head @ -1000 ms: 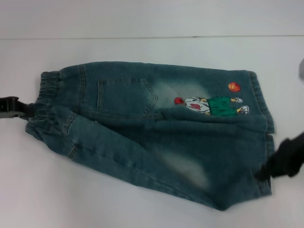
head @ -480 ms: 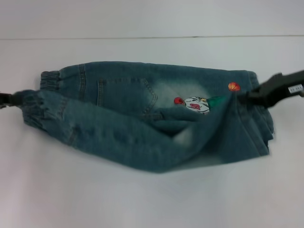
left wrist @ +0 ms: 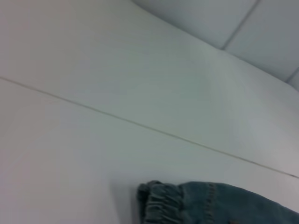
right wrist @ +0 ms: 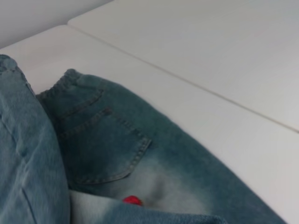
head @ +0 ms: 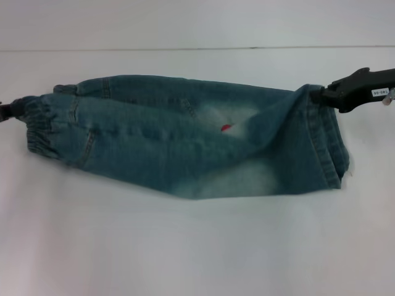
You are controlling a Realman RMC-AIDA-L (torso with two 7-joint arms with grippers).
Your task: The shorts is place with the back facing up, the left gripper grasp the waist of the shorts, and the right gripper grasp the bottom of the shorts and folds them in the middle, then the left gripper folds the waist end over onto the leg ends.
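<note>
The blue denim shorts are being folded lengthwise on the white table, the near half held up and being brought over the far half. Only a red speck of the cartoon patch peeks out at the fold. At the far left edge of the head view my left gripper is shut on the elastic waist. My right gripper, with its white label, is shut on the bottom of the shorts at the far right corner, above the leg ends. The right wrist view shows a back pocket under the lifted denim.
The white table spreads out in front of the shorts. A thin seam line crosses it behind them. In the left wrist view the ruffled waistband lies on the same white surface.
My right gripper carried the near leg hem up and back to the far right corner, and the left is bringing the waist over. The near half now covers the pocket and most of the cartoon patch.
</note>
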